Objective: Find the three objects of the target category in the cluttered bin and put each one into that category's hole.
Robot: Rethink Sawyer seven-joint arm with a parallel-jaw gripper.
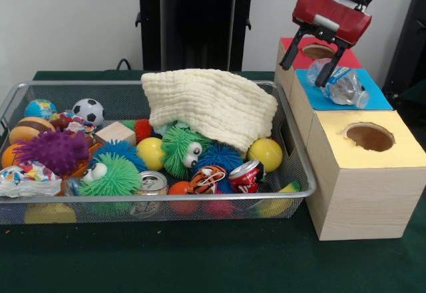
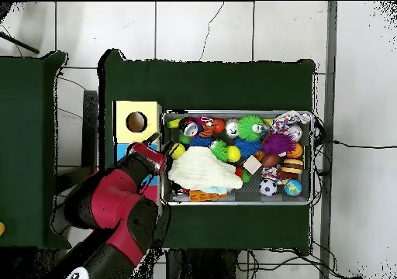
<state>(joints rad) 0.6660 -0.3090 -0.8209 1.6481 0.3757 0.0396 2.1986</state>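
at nine o'clock in the front view the wire bin (image 1: 293, 148) sits on the green worktop (image 1: 200, 260), crowded with a soccer ball (image 1: 88, 110), a purple spiky ball (image 1: 54, 151), drink cans (image 1: 152, 183) and yellow balls (image 1: 265, 153). a cream cloth (image 1: 212, 104) is draped over the bin's middle. at three o'clock stand the boxes; the yellow box's hole (image 1: 369, 136) is on the top. at one o'clock a crushed plastic bottle (image 1: 345, 87) lies on the blue box top (image 1: 379, 97), just beside the gripper (image 1: 307, 65), whose fingers are spread apart to the left of it.
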